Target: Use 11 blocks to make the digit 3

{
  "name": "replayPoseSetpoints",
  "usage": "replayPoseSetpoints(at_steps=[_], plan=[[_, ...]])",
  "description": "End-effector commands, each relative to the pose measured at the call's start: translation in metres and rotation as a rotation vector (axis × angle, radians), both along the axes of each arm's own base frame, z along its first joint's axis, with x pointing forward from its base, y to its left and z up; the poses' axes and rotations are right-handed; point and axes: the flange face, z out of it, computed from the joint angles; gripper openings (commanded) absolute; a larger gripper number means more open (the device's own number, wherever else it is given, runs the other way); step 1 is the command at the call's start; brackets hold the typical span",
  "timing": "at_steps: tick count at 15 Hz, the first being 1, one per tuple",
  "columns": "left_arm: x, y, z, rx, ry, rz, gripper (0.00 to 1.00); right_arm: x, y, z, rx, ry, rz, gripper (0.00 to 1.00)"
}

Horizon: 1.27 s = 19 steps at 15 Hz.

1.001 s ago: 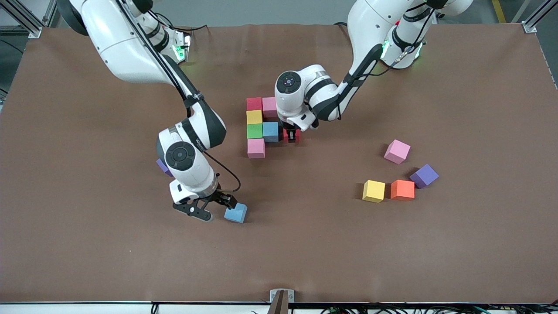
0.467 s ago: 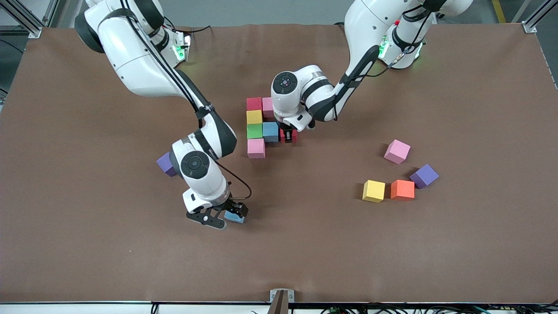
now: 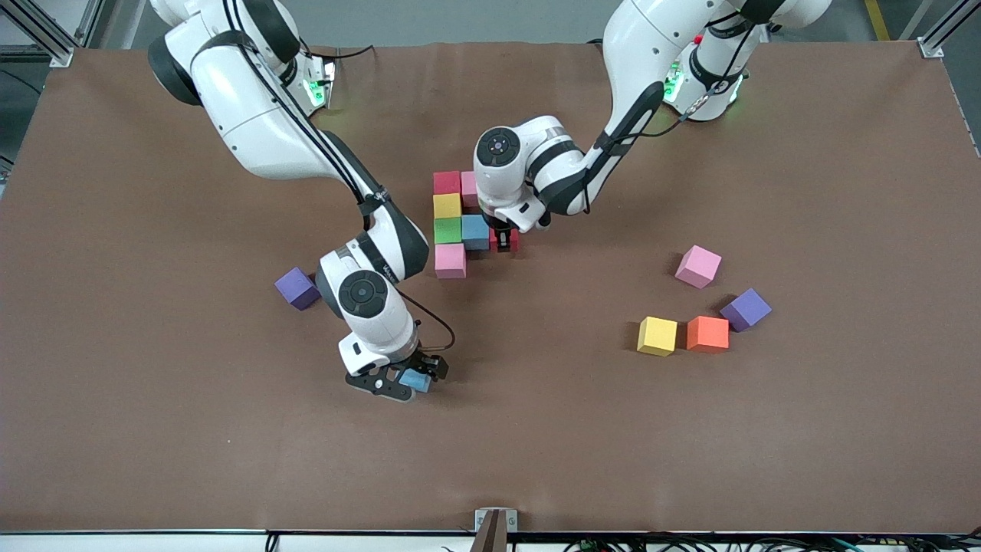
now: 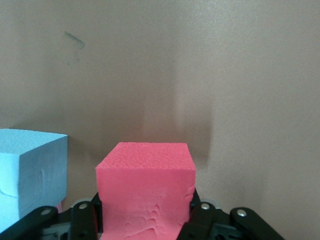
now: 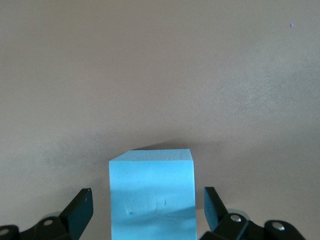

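My left gripper [image 3: 503, 244] pinches the small red foam cube [image 4: 145, 192] beside the blue cube [image 3: 476, 231] of the unfinished digit 3 [image 3: 460, 222]. My right gripper [image 3: 404, 381], jaws spread, straddles a loose light blue foam cube [image 5: 151, 197] at seven o'clock from the digit; I should centre before squeezing.

Robotics lab, brown-covered table [image 3: 843, 192], aluminium frame posts [image 3: 939, 31], cables along the edge [image 3: 690, 544]

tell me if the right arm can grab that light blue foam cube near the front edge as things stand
Probably yes. The right tool is already down around the loose light blue foam cube, its open fingers flanking the cube with a gap on each side. Nothing else lies beside the cube on the brown table, so closing should grip it.
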Motion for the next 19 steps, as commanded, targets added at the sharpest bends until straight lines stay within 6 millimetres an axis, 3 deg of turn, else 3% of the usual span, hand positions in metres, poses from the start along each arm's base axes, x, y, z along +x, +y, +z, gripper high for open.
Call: replayPoseSetpoints(at_steps=[1, 2, 3, 6, 10, 14, 17, 19], plan=[[0.002, -0.012, -0.017, -0.017, 0.012, 0.012, 0.42, 0.003, -0.001, -0.012, -0.032, -0.01, 0.012, 0.94], [0.003, -0.011, -0.016, -0.017, 0.008, 0.004, 0.66, 0.003, -0.001, -0.012, -0.033, -0.01, 0.014, 0.92], [0.003, -0.011, -0.015, -0.017, 0.005, -0.001, 1.0, 0.005, -0.004, -0.011, -0.035, -0.011, 0.014, 0.88], [0.005, -0.007, -0.01, -0.013, 0.002, -0.038, 1.0, 0.008, -0.007, -0.009, -0.04, -0.018, 0.011, 0.75], [0.001, 0.004, 0.012, 0.053, 0.032, -0.108, 1.0, 0.008, -0.008, 0.002, -0.05, -0.018, 0.02, 0.43], [0.002, 0.019, 0.043, 0.068, 0.031, -0.14, 1.0, -0.002, -0.004, 0.001, -0.06, -0.006, 0.036, 0.01], [0.02, 0.046, 0.066, 0.046, 0.032, -0.178, 1.0, -0.021, 0.007, 0.003, -0.054, 0.024, 0.067, 0.01], [0.044, 0.071, 0.07, 0.068, 0.047, -0.183, 1.0, -0.042, 0.02, 0.007, -0.049, 0.05, 0.108, 0.0]])
